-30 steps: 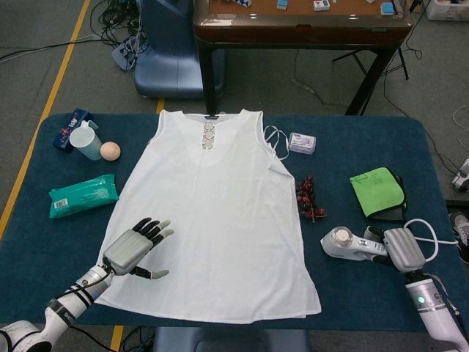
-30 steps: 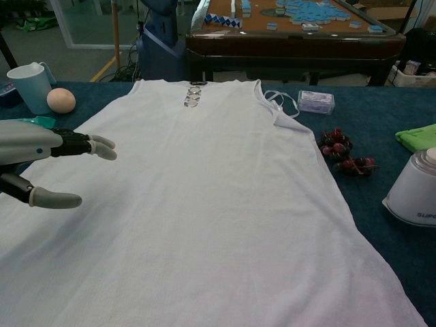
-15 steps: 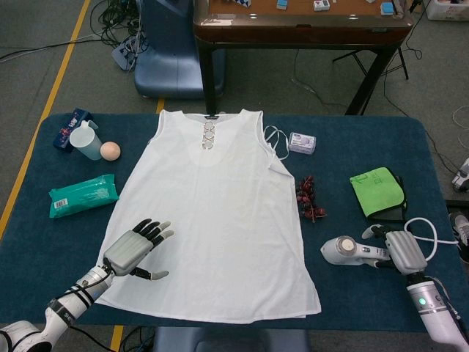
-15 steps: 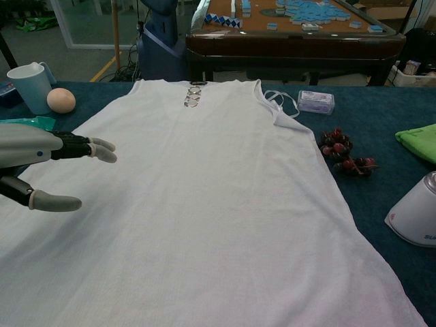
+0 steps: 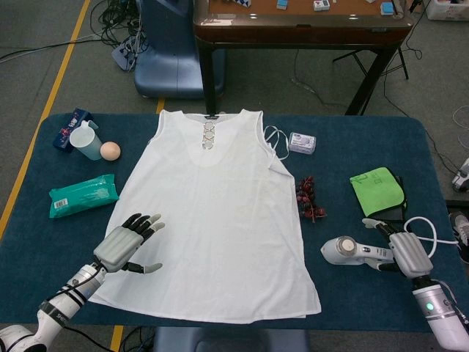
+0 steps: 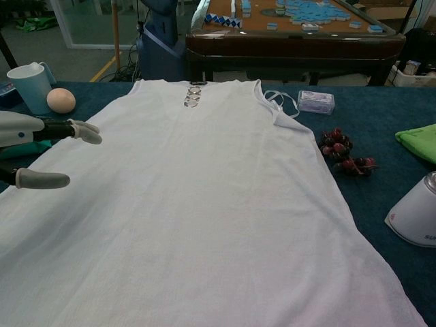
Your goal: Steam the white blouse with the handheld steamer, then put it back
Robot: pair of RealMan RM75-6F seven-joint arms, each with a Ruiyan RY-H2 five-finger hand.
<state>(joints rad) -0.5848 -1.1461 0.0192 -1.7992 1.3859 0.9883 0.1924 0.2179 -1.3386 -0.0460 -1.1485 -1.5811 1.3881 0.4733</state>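
Note:
The white blouse (image 5: pixel 216 213) lies spread flat in the middle of the blue table, neckline at the far side; it also fills the chest view as the blouse (image 6: pixel 204 204). The white handheld steamer (image 5: pixel 343 250) lies on the table right of the hem, seen at the right edge as the steamer (image 6: pixel 417 216). My right hand (image 5: pixel 405 251) sits at the handle's end with fingers spread apart, not gripping. My left hand (image 5: pixel 124 242) hovers open over the blouse's lower left edge, shown in the chest view as the left hand (image 6: pixel 20 128).
A mug (image 5: pixel 86 141), a peach ball (image 5: pixel 110 150) and a green wipes pack (image 5: pixel 83 195) sit at left. Dark grapes (image 5: pixel 308 198), a small box (image 5: pixel 302 143) and a green cloth (image 5: pixel 377 192) lie at right. The steamer's white cord (image 5: pixel 426 226) loops near my right hand.
The steamer shifted slightly toward me and came to rest on the table. My right hand let go of its handle and spread its fingers. My left hand drew back to the left.

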